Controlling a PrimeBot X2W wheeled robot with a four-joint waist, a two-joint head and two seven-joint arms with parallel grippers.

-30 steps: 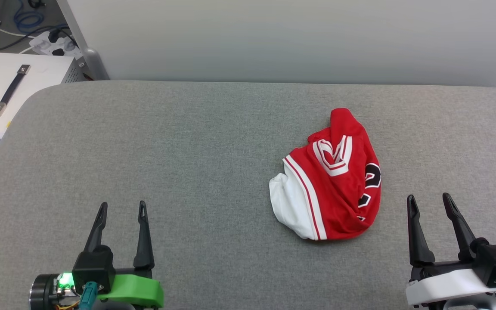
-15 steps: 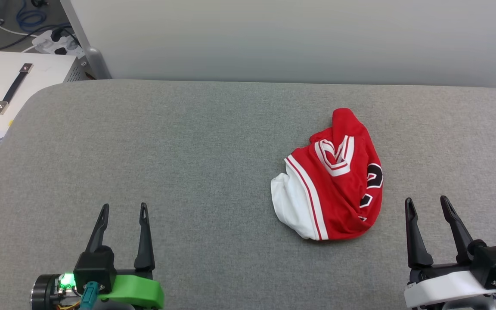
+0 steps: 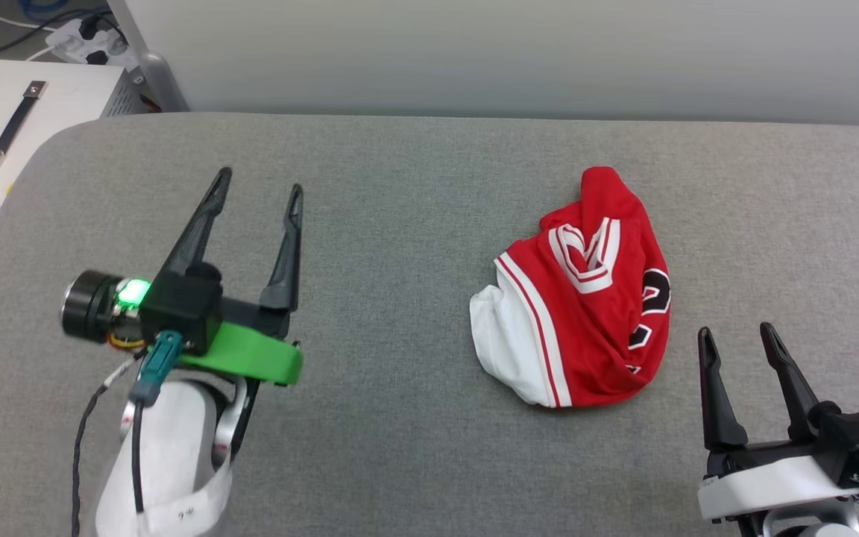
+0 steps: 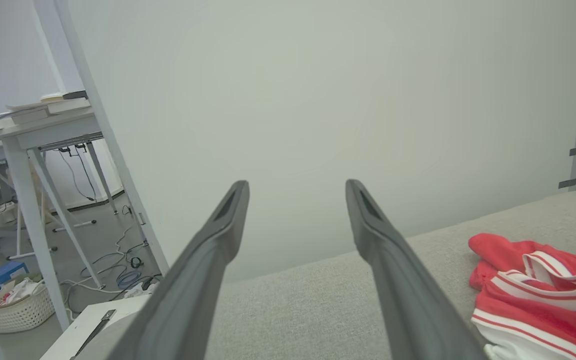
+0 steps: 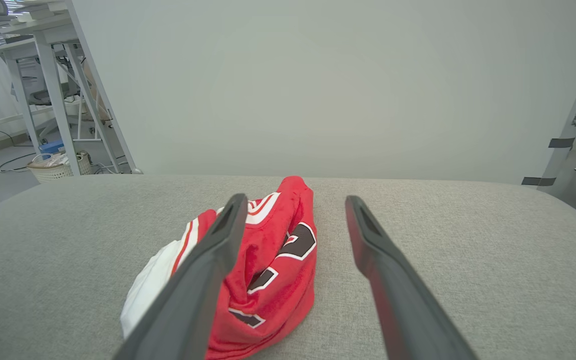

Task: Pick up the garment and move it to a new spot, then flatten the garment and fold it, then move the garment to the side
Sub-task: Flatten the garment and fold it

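Fingers of my right end effector (image 3: 735,330) stand apart at the near right of the grey desk (image 3: 400,224). Just ahead, to its left, the crumpled red garment (image 3: 586,313) lies free. My left end effector (image 3: 260,180), also spread, hangs empty farther left.

The garment (image 3: 586,313) is bright red with a white sleeve, red-and-white striped trim and black characters outlined in white. The table (image 3: 400,224) is mottled grey fabric. The left gripper (image 3: 259,180) is black on a bright green bracket (image 3: 250,359) with a glowing green light (image 3: 131,291). The right gripper (image 3: 736,330) is black on a white bracket (image 3: 765,485). The wall (image 3: 474,52) is pale grey-white, and the box (image 3: 64,89) is white with a black handle (image 3: 12,128).
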